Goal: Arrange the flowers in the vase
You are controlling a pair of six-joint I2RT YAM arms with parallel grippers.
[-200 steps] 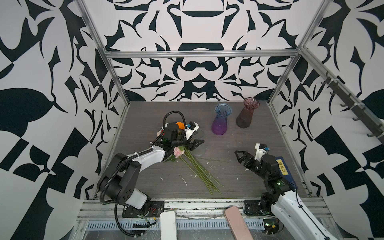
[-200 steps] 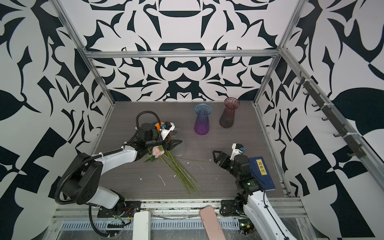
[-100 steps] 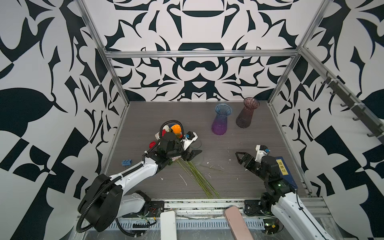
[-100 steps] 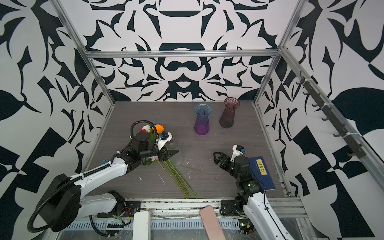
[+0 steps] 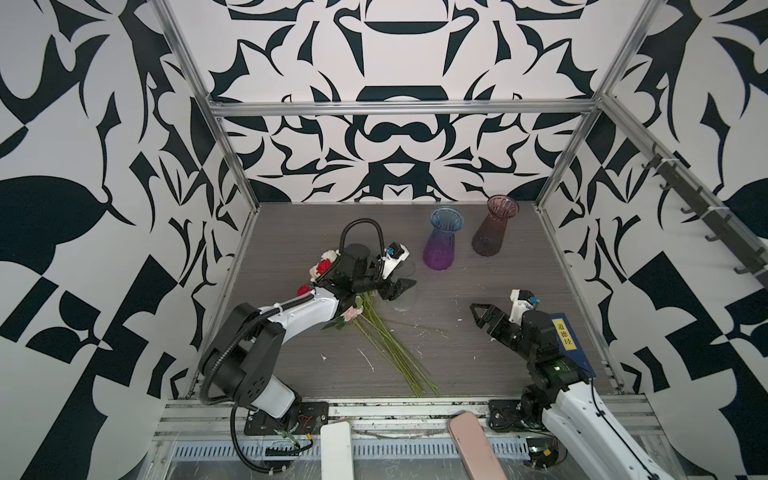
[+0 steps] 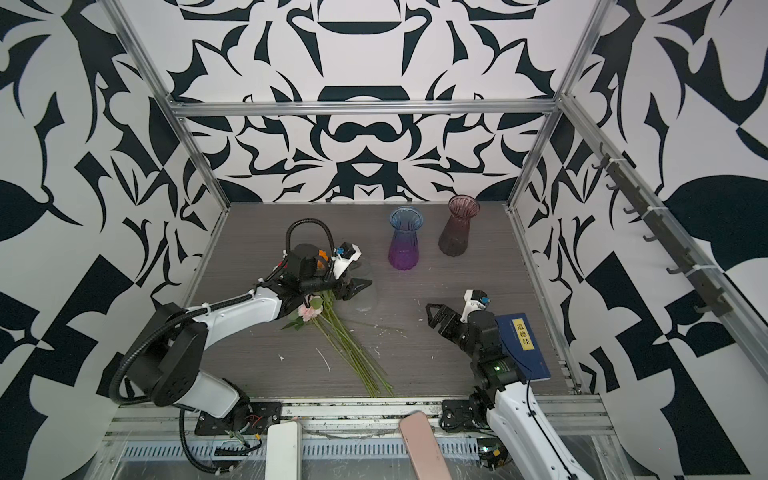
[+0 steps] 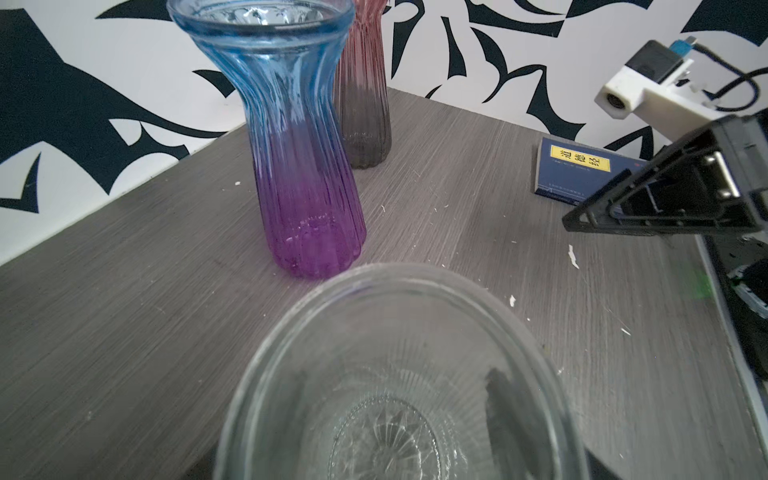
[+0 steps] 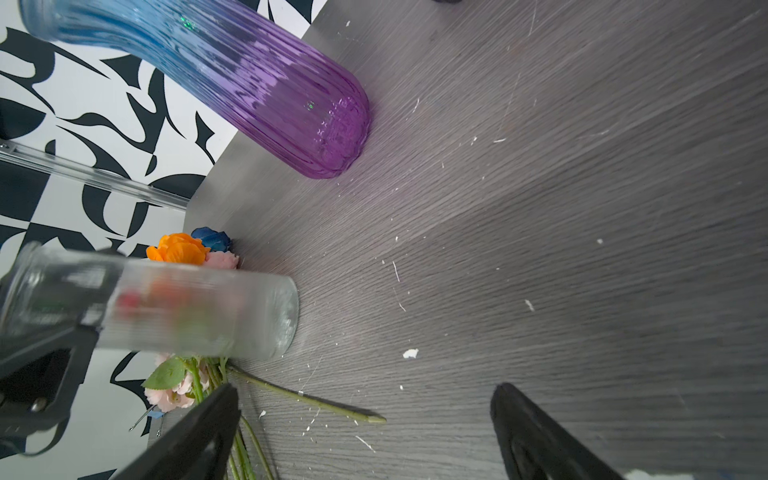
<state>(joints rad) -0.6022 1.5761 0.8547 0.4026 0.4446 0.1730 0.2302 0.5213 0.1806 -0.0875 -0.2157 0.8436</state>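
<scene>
The flowers (image 5: 353, 311) lie in a bunch on the grey table, blooms under my left arm and green stems (image 5: 395, 353) fanned toward the front edge. Orange, blue and pink blooms (image 8: 178, 249) show in the right wrist view. My left gripper (image 5: 401, 289) is shut on a clear glass vase (image 5: 405, 305), which stands upright beside the blooms. The left wrist view looks down into the vase's mouth (image 7: 395, 274), with dark fingers (image 7: 498, 399) showing through the glass. My right gripper (image 5: 478, 318) hovers open to the right of the vase, with nothing between its jaws (image 8: 365, 390).
A blue-to-purple vase (image 5: 442, 245) and a pink-brown vase (image 5: 494, 228) stand at the back. A blue book (image 5: 569, 345) lies by the right arm. A white phone (image 5: 336, 451) and a pink phone (image 5: 473, 444) rest on the front rail. White crumbs dot the table.
The left arm swung down toward the front half a second ago and has come back beside the blooms, holding the vase. The right arm has hardly moved.
</scene>
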